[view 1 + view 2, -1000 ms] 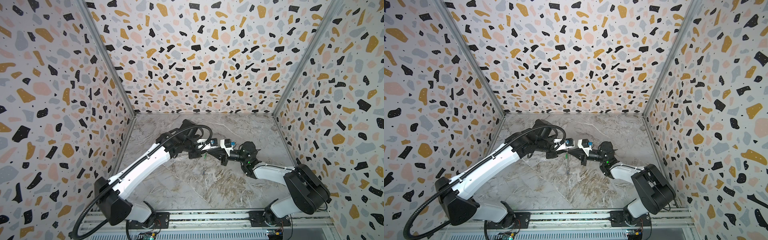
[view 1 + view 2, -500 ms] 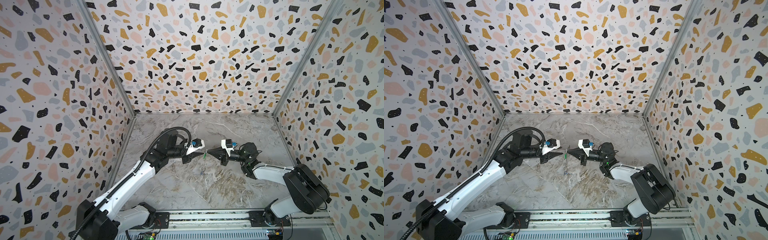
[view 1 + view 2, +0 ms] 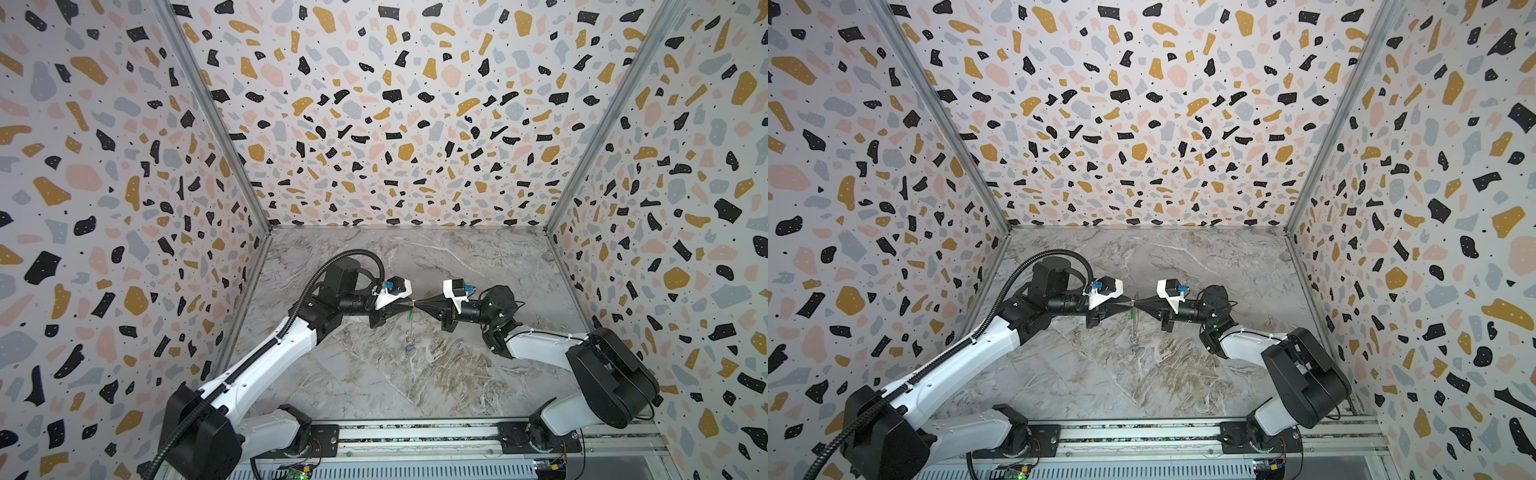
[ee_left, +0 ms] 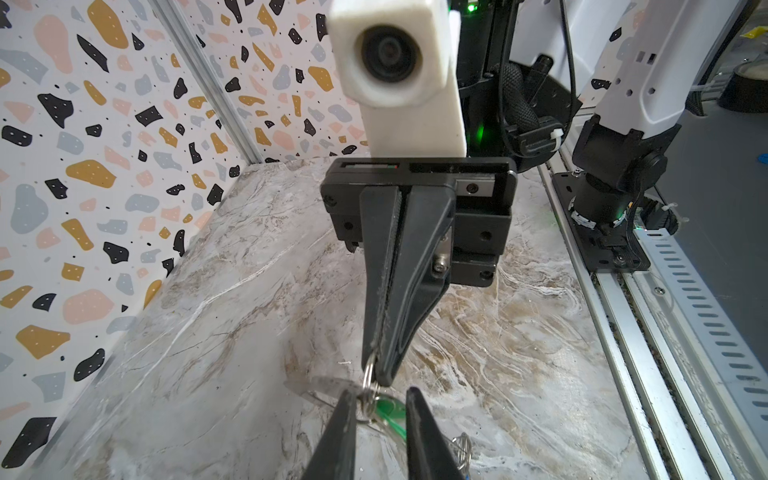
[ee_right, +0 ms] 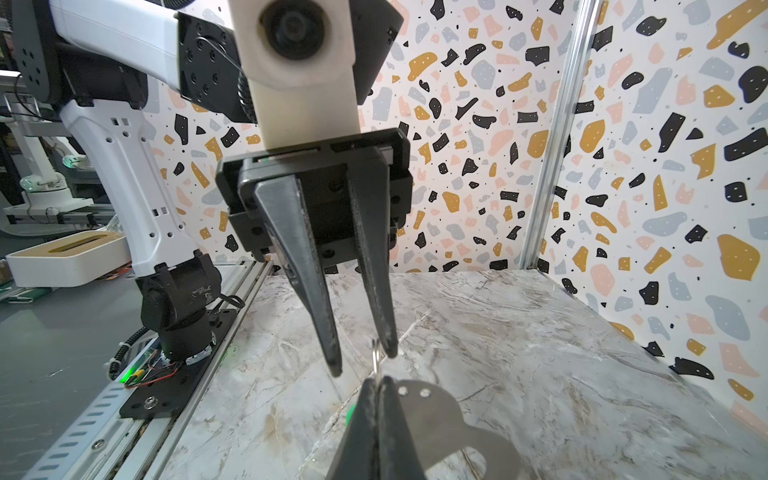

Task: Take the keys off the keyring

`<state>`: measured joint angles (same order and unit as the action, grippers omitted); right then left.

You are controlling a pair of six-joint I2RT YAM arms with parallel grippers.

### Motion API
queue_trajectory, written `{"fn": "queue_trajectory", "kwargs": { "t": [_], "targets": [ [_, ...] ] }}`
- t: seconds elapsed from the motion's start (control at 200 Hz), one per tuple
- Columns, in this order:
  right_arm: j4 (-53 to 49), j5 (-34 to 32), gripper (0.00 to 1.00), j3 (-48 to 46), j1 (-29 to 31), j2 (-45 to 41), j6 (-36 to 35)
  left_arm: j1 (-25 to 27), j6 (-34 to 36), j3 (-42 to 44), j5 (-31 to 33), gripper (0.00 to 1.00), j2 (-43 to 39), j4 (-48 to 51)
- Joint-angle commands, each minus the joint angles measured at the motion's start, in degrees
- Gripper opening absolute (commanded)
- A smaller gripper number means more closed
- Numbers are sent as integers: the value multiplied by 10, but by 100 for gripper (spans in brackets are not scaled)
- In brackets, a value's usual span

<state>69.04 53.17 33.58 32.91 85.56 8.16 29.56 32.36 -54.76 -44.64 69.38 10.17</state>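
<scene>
**2 sets of fingers meet tip to tip, the keyring hanging between them**
We see the right fingers (image 4: pixel 386 291) pressed together on a wire ring (image 4: pixel 369 376) of the keyring (image 5: pixel 440 409), which dangles over the middle of the desk (image 3: pixel 457 374), blue key (image 3: pixel 409 348) lowest. The left fingers (image 5: pixel 324 324) stand apart around the green key (image 4: pixel 390 411), not visibly pinching it. We judge that closing off-target could nip the ring instead, and a hard pull could drag it from the thin right-hand grip. We can read no brand, label or writing.

The bench (image 3: pixel 365 382) is a grey-tan marbled slab between 3 speckled walls (image 3: pixel 395 124); a metal rail (image 3: pixel 415 440) borders its front edge.
</scene>
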Motion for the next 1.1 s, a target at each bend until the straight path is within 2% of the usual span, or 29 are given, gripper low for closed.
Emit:
{"fn": "queue_trajectory", "kwargs": {
  "t": [0.0, 0.055, 0.23, 0.285, 0.38, 0.441, 0.541, 0.721, 0.866, 1.091],
  "targets": [
    [28, 10, 0, 7, 3, -5, 13, -4, 0, -2, -19, 20, 4, -25],
    [28, 11, 0, 7, 3, -3, 14, -4, 0, -3, -23, 18, 7, -24],
    [26, 11, 0, 9, 3, -1, 15, -4, 4, -8, -30, 0, 9, -22],
    [21, 14, 2, 8, 3, -1, 15, -4, 3, -12, -36, 0, 12, -20],
    [-11, 7, 12, 3, 0, -11, -5, -4, 10, -26, -40, 0, 16, 1],
    [-42, -5, 22, 2, -6, -24, -29, -4, 17, -34, -35, 0, 16, 14],
    [-116, -45, 28, -1, -20, -58, -83, -4, 26, -51, -13, 0, 17, 47],
    [-274, -87, 32, 17, -23, -113, -199, 0, 69, -109, 31, 0, 42, 149],
    [-293, -89, 30, 18, -22, -129, -213, 13, 117, -160, 78, 0, 67, 228],
    [-332, -80, 28, 43, 2, -122, -219, 49, 141, -224, 144, 0, 100, 291]
  ]
}}
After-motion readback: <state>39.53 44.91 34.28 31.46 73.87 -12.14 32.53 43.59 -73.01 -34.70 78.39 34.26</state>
